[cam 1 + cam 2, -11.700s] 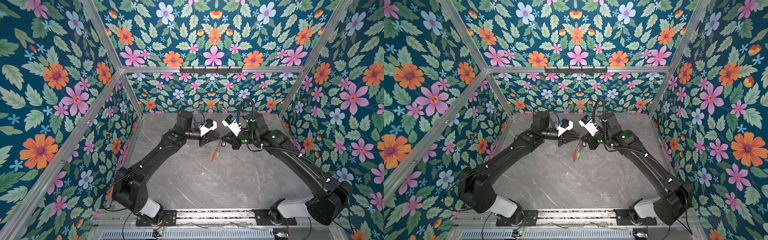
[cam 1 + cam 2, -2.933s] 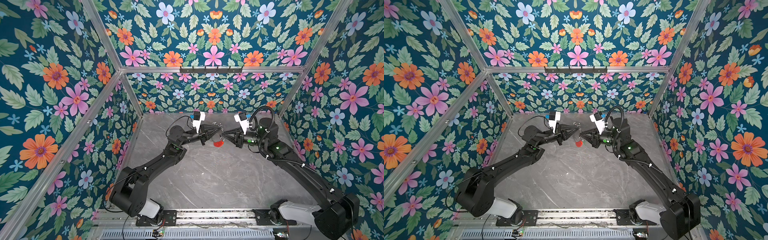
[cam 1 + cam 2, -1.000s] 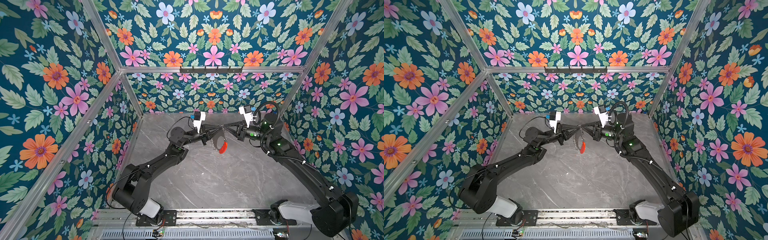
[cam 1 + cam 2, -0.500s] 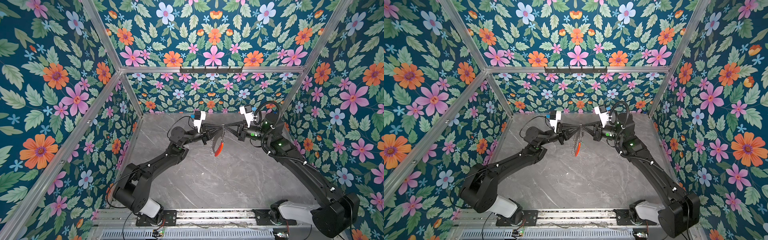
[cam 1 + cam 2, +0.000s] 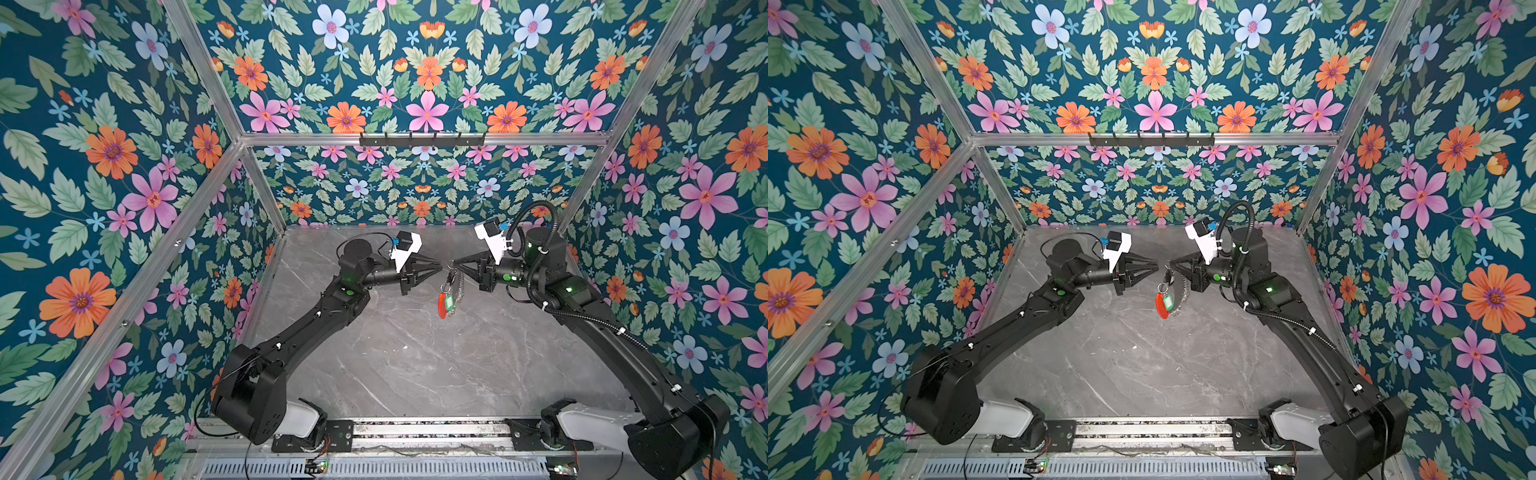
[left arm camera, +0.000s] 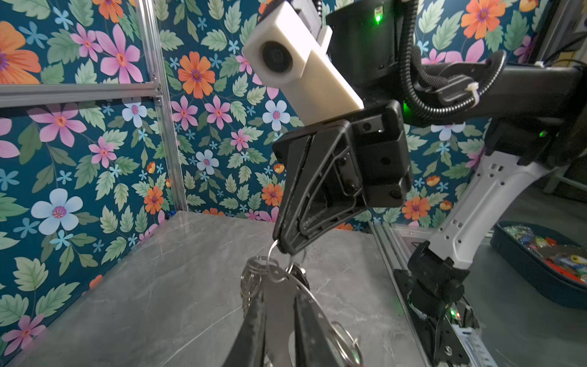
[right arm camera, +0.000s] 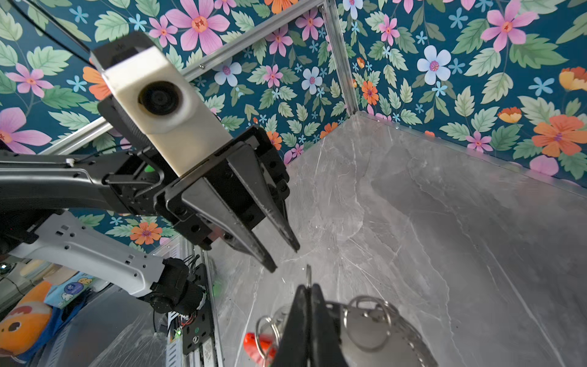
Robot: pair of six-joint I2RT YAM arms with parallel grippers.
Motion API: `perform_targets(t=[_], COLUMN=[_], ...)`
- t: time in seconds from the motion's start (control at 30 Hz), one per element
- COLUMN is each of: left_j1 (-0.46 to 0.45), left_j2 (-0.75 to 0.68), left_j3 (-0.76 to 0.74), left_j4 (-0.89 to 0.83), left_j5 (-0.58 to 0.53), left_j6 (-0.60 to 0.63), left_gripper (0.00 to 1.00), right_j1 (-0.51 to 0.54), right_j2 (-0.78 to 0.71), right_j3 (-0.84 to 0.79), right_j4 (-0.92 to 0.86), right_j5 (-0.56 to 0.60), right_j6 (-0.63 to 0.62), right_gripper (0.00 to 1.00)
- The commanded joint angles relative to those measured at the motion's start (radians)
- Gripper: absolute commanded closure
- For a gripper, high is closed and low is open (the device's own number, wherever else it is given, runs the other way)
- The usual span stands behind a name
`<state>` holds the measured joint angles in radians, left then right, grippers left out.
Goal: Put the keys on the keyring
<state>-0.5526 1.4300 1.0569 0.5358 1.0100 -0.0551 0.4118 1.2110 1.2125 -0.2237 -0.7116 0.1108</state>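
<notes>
**A:** Right wrist view first: the left gripper [image 7: 284, 259] has its black jaws slightly parted, with nothing between them.

**B:** Next along?

**A:** A large flat grey metal hoop [image 5: 458, 291], hung with a red-orange tag and fringed with small silver split rings [image 6: 249, 279]. It hangs in the air between the 2 grippers, above the grey marbled tabletop [image 5: 395, 365] and nearer its back edge than its front. 1 tiny key with a green tag and white label [image 5: 449, 302] dangles against it. Whether that key is threaded on, I cannot tell. No other key is clear to me.

**B:** Who holds the hoop?

**A:** The right gripper [image 6: 287, 249], jaws closed on its upper edge among the rings.

**B:** How will it handle?

**A:** Stiff, thin and smooth, I'd judge. It won't bend, but pinched at 1 spot it could pivot or slip. The split rings look loose and springy, so they will swing. I'd take the hoop by its flat face on a bare stretch of rim. The key seems light, so I'd take it by its tag.
</notes>
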Motion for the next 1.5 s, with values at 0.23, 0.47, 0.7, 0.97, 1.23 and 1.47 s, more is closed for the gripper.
perform_targets(t=[0.23,0.47,0.7,0.97,1.23,1.47], left_j1=[-0.001,-0.003,-0.004,-0.004,-0.003,-0.003], left_j2=[0.096,0.12,0.121,0.081,0.078,0.069], left_j3=[0.106,0.118,0.114,0.032,0.025,0.018], left_j4=[0.003,0.029,0.031,0.204,0.225,0.247], left_j5=[0.15,0.151,0.138,0.104,0.055,0.034], left_j6=[-0.097,-0.149,-0.169,-0.212,-0.249,-0.268], left_gripper=[0.83,0.87,1.0,1.0,1.0,1.0], right_j1=[0.015,0.015,0.017,0.015,0.005,0.004], right_j2=[0.002,0.005,0.018,0.001,-0.036,-0.04], right_j3=[0.01,0.024,0.032,-0.017,-0.06,-0.069], right_j4=[-0.008,-0.011,0.005,0.083,0.102,0.096], right_j5=[-0.048,-0.037,-0.04,-0.006,0.031,0.029], right_j6=[-0.049,-0.052,-0.036,0.041,0.038,0.023], right_gripper=[1.0,1.0,1.0,0.92,0.58,0.74])
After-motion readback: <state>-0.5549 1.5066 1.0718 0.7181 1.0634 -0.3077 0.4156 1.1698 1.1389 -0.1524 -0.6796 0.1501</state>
